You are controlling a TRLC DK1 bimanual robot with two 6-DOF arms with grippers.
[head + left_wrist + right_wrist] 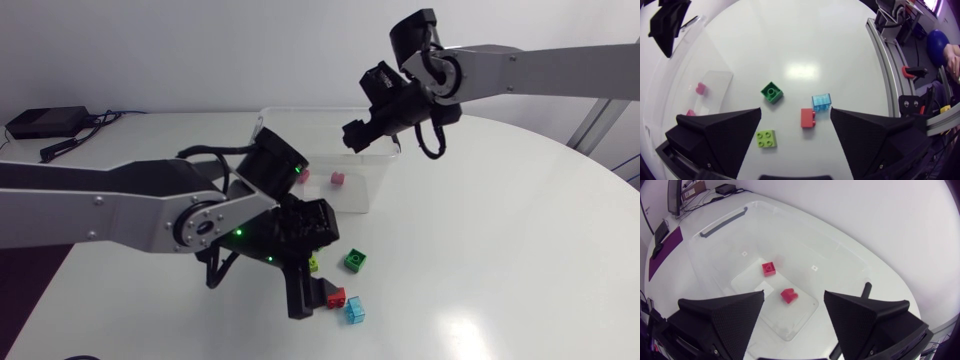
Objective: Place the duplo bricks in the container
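Several duplo bricks lie loose on the white table: a lime one, a dark green one, a red one and a light blue one. My left gripper hangs open just above them, the red brick lying between its spread fingers, untouched. The clear container stands behind. Two pink-red bricks are inside it. My right gripper is open over the container, holding nothing; the head view shows it above the right part of the opening.
In the head view the lime brick, dark green brick and blue brick sit close around my left gripper. A black box with cables rests at the far left. Bare table spreads right of the bricks.
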